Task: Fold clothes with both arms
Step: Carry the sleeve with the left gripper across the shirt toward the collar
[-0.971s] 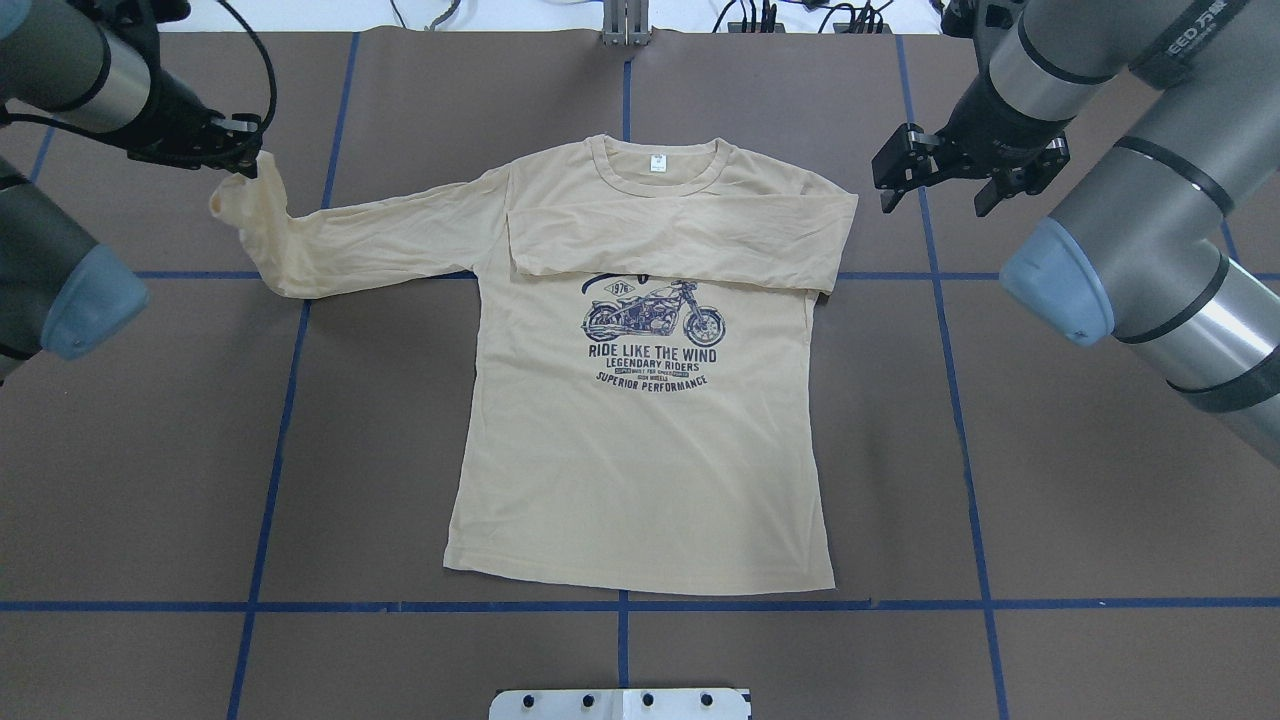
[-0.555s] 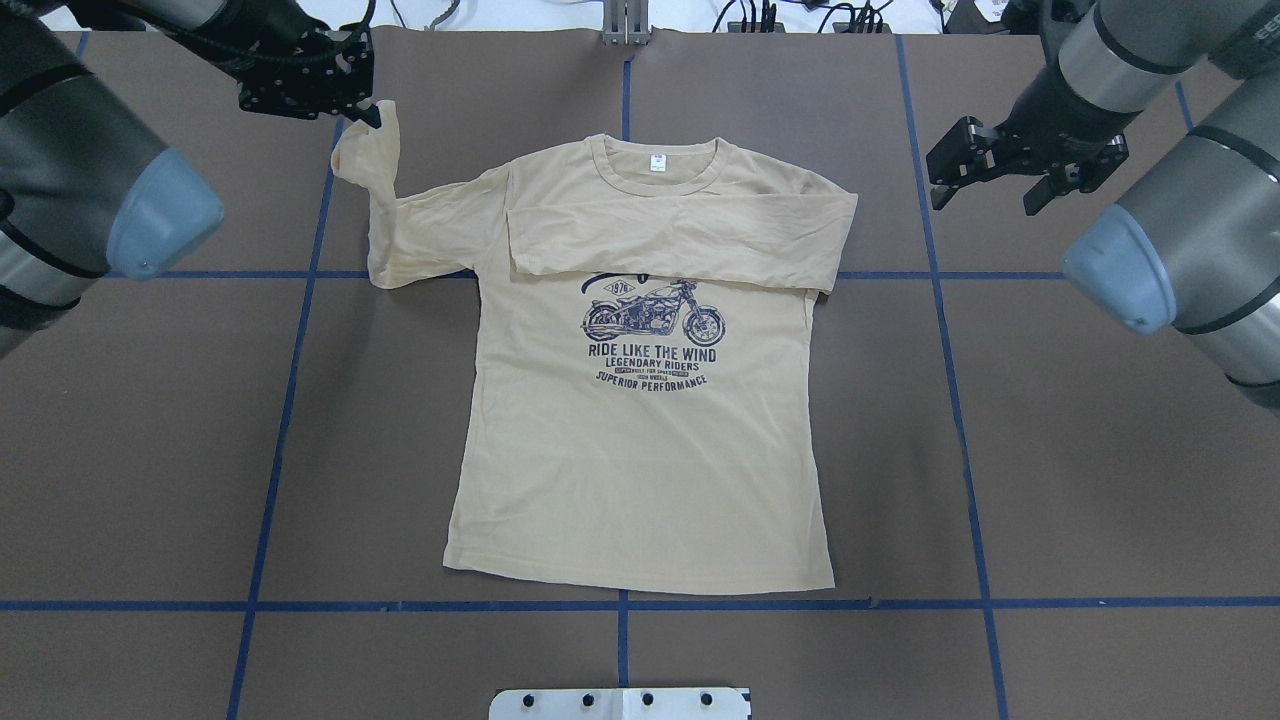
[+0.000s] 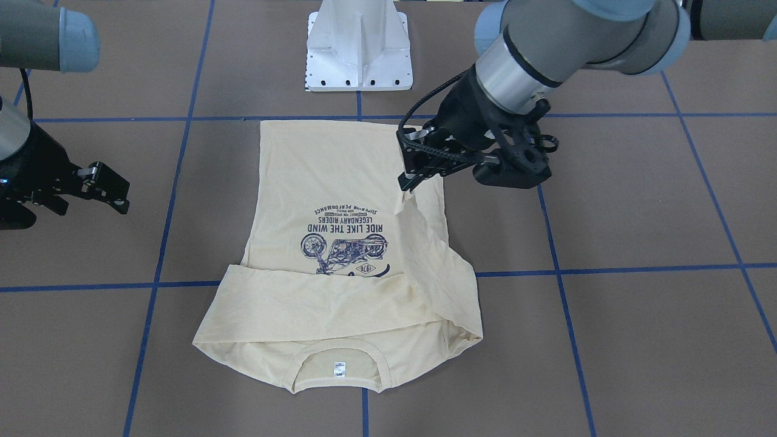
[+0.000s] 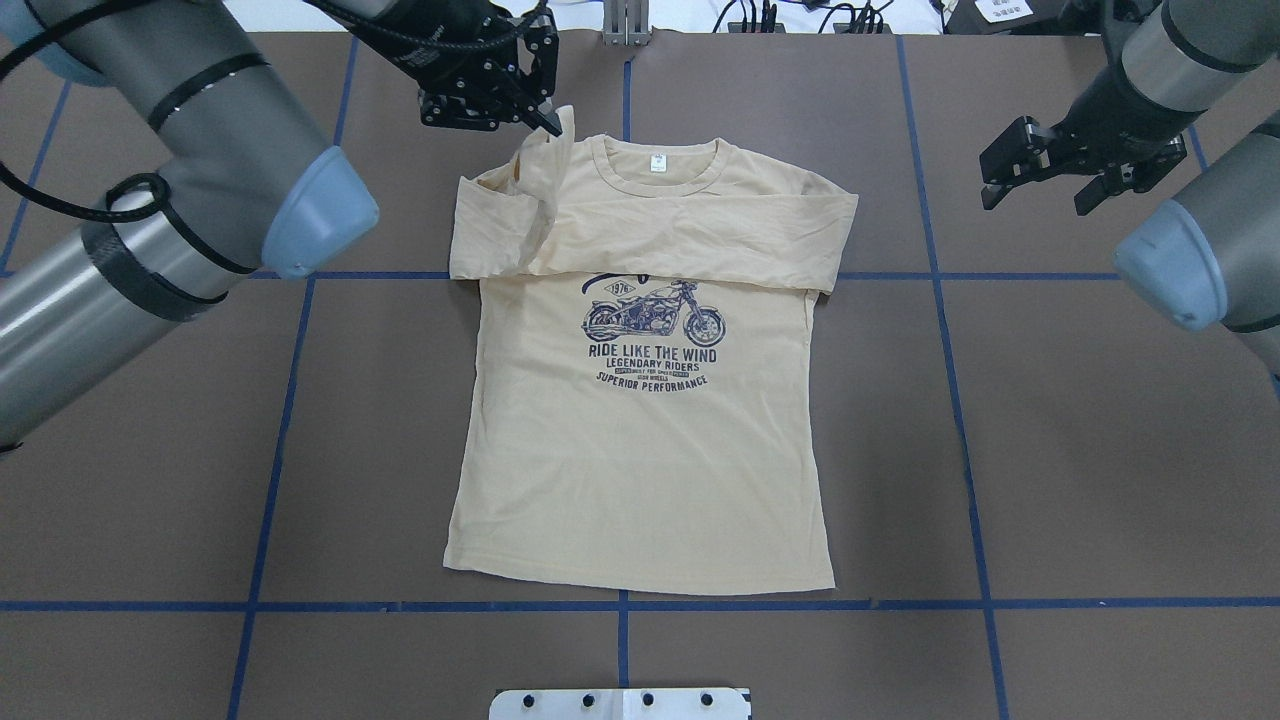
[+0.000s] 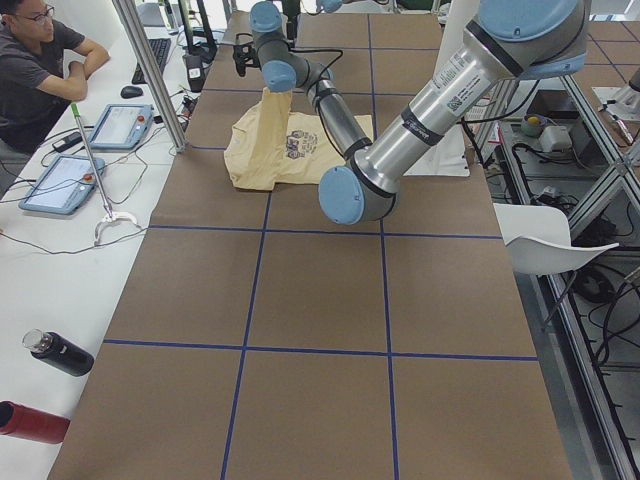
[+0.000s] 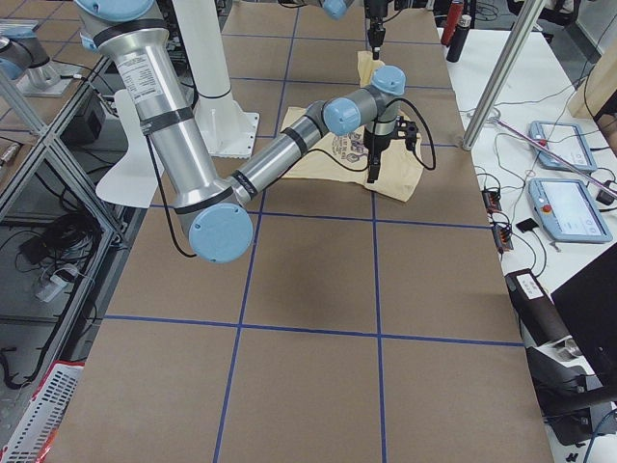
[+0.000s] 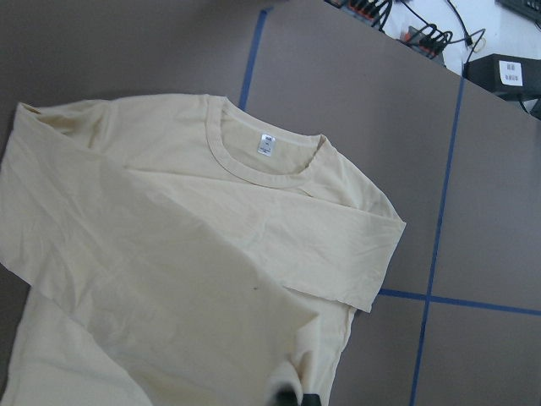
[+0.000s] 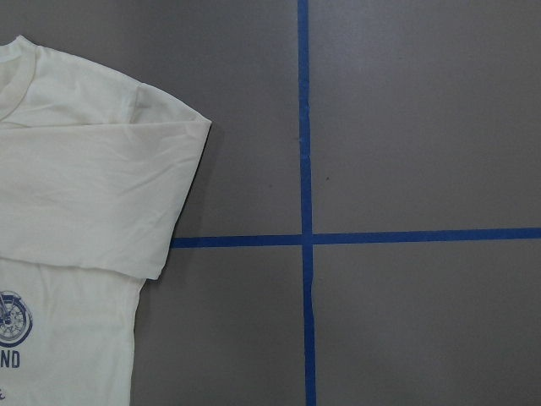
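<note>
Reaching over the shoulder of the pale cream-yellow long-sleeved shirt (image 4: pixel 640 470), which lies print-up on the brown blue-taped table (image 4: pixel 1100 450), the black left gripper (image 4: pixel 549 122) pinches its lifted sleeve. The black right gripper (image 4: pixel 1037 198) hovers spread, well apart.

The shirt (image 4: pixel 640 450), lying with its collar toward the table's far edge in the overhead view, is showing a navy print (image 4: pixel 652 340) on its chest. A small badge (image 4: pixel 623 288) at the print's top is reading "1976". Lower down, the lines are reading "RIDE LIKE THE WIND", "LEGENDARY RIDERS" and "SUPERIOR PERFORMANCE". Two tiny lines between the last two are coming out too small to read, as are the marks on the white neck tag (image 4: pixel 658 162). The right wrist view is catching the print's wheel and the letters "ND" (image 8: pixel 10 360).
</note>
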`<state>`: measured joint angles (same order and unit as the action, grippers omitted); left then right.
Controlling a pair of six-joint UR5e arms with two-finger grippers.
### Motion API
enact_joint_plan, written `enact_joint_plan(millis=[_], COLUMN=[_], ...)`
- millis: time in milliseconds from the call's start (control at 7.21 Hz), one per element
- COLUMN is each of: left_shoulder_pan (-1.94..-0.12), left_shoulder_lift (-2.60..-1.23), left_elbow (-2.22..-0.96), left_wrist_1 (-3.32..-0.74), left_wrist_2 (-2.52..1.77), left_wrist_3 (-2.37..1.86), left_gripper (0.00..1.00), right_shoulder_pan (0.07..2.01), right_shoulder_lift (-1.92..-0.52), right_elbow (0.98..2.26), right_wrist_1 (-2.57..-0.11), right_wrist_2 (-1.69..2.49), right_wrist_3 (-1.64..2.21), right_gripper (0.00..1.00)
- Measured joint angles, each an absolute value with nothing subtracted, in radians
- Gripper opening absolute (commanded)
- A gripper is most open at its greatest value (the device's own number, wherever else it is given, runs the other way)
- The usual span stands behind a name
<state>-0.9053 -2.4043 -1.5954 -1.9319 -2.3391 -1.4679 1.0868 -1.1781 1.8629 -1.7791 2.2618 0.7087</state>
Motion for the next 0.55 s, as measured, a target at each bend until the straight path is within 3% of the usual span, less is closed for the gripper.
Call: enact_joint_plan(millis=[555], left_shoulder_pan=[-0.867], left_shoulder_lift=[-2.507], left_elbow=[-1.264], left_wrist_1=[-2.261], left_wrist_2=[-2.294], left_wrist_3=[-1.491], left_gripper=[0.0], right_shoulder_pan=[1.087], right_shoulder_lift=[-1.169], right_elbow=[1.849], right_wrist_1=[-1.775], right_wrist_2=[2.264], right_wrist_3=[0.706], right_gripper=[1.0])
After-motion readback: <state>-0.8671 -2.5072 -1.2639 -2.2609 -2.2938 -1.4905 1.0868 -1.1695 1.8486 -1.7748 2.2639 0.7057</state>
